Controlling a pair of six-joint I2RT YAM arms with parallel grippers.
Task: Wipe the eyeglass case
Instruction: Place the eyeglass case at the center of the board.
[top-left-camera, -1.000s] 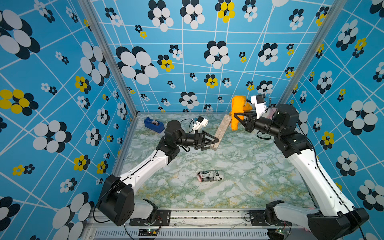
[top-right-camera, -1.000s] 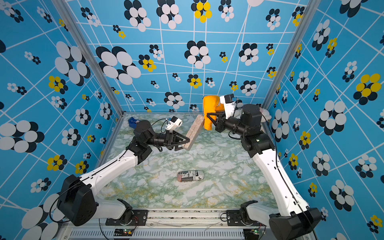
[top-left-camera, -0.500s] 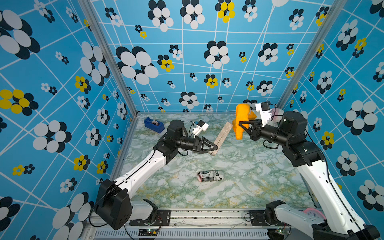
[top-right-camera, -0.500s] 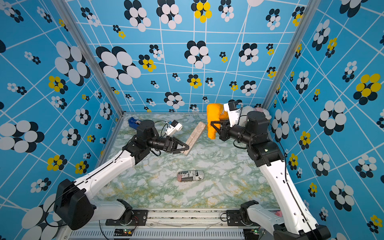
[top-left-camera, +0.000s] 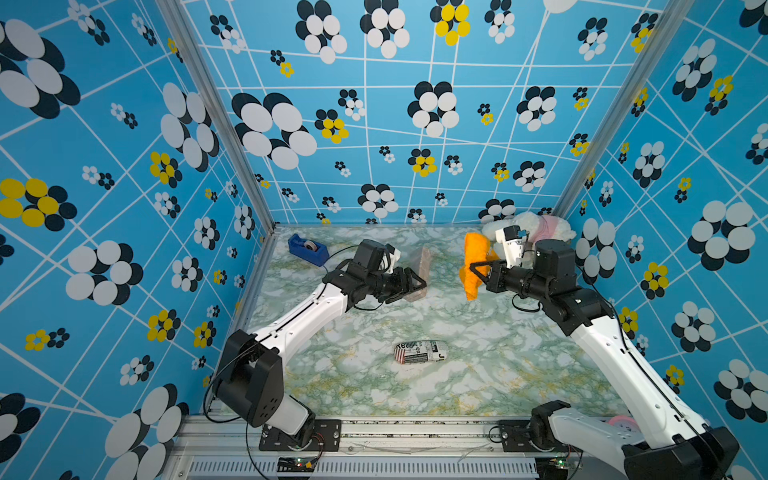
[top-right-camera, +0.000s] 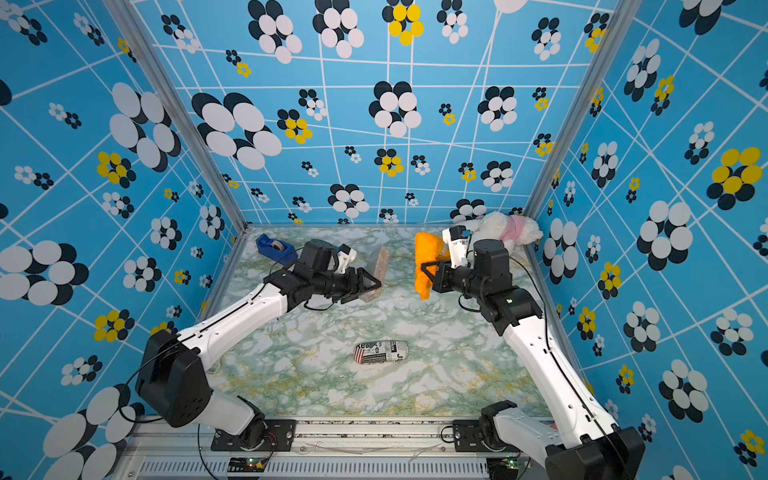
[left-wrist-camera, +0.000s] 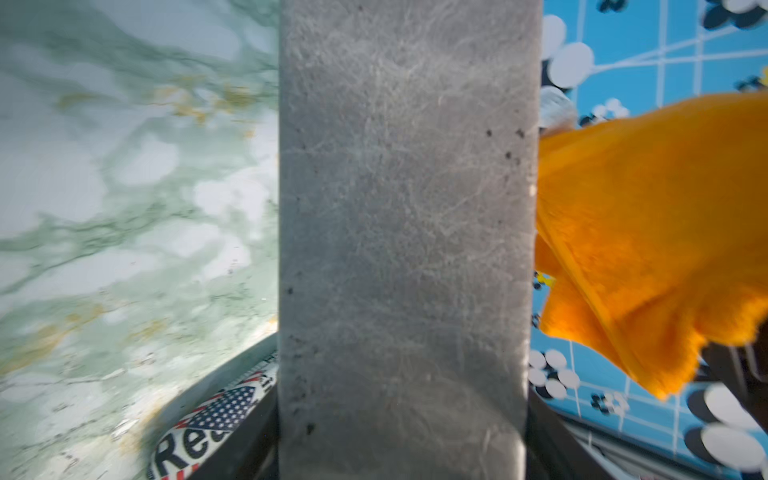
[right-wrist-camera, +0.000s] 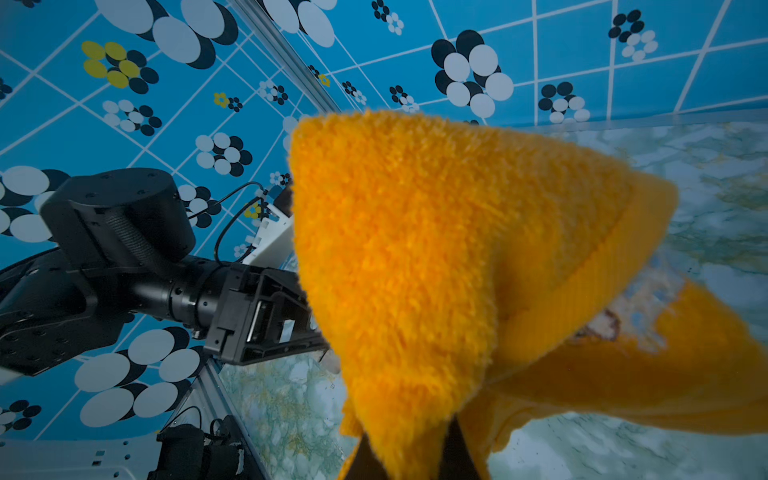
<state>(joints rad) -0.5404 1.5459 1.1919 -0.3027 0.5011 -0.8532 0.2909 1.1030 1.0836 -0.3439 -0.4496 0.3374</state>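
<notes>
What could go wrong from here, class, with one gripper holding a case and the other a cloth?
1. The left gripper holds the grey felt case by one end only; pressure from wiping may twist or lever it loose.
2. The orange cloth hangs bunched from the shut right gripper, so it may slip or wipe unevenly.
</notes>
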